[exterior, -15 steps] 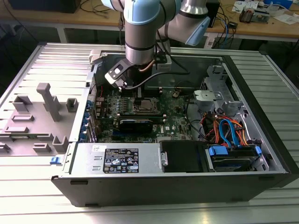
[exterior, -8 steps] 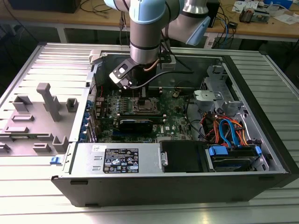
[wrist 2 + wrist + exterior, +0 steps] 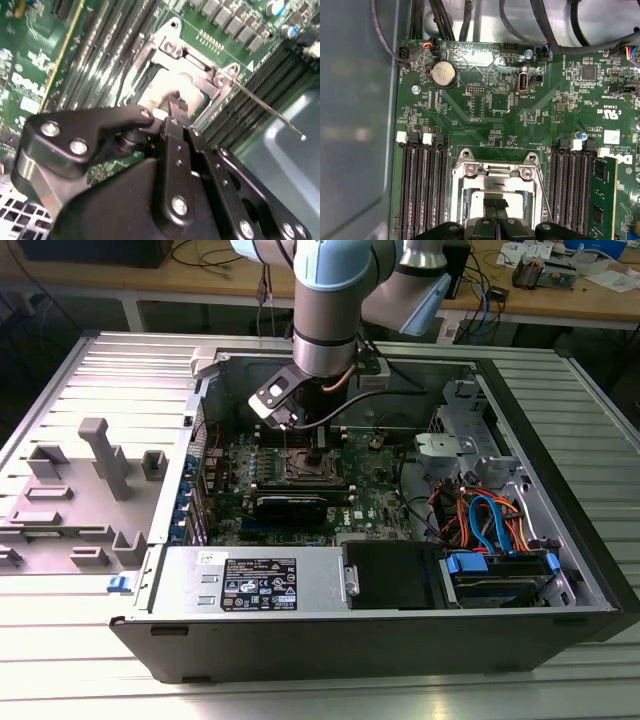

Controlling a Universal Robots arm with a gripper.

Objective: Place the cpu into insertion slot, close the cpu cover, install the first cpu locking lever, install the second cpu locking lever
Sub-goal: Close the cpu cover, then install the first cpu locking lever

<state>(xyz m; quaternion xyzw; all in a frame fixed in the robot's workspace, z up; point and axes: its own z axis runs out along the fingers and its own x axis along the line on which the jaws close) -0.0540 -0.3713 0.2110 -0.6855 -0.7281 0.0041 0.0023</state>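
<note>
Pincer (image 3: pixel 175 106) fingers together, nothing seen between them. Tips down on the middle of the insertion slot (image 3: pixel 460 200), at or just above the metal there; contact cannot be told. In the exterior view the pincer (image 3: pixel 316 455) hangs straight down from the arm into the open computer case (image 3: pixel 350 650), right over the insertion slot (image 3: pixel 300 468).

The cpu (image 3: pixel 165 89) sits inside the slot, pale grey top under the fingertips; also seen in the first wrist view (image 3: pixel 475 200). The cpu cover (image 3: pixel 495 172) frames the chip, silver bar with two screws at one edge of the slot. Whether it lies fully flat cannot be told.

Locking lever (image 3: pixel 265 107), thin wire rod, sticks out free from one corner of the slot, not hooked down. In the first wrist view the lever (image 3: pixel 543 197) runs along one side of the slot.

Memory slots (image 3: pixel 422 185) flank the slot on both sides. Green motherboard (image 3: pixel 485 110) surrounds it; coin battery (image 3: pixel 442 74) well away from the slot.

Exterior view: power supply box (image 3: pixel 255 583) nearer the camera than the slot, blue and orange cables (image 3: pixel 490 520) to the exterior view's right of it, grey fixture tray (image 3: pixel 100 455) outside the case to the exterior view's left of it. Case lies on a ribbed metal tabletop (image 3: pixel 60 660).
</note>
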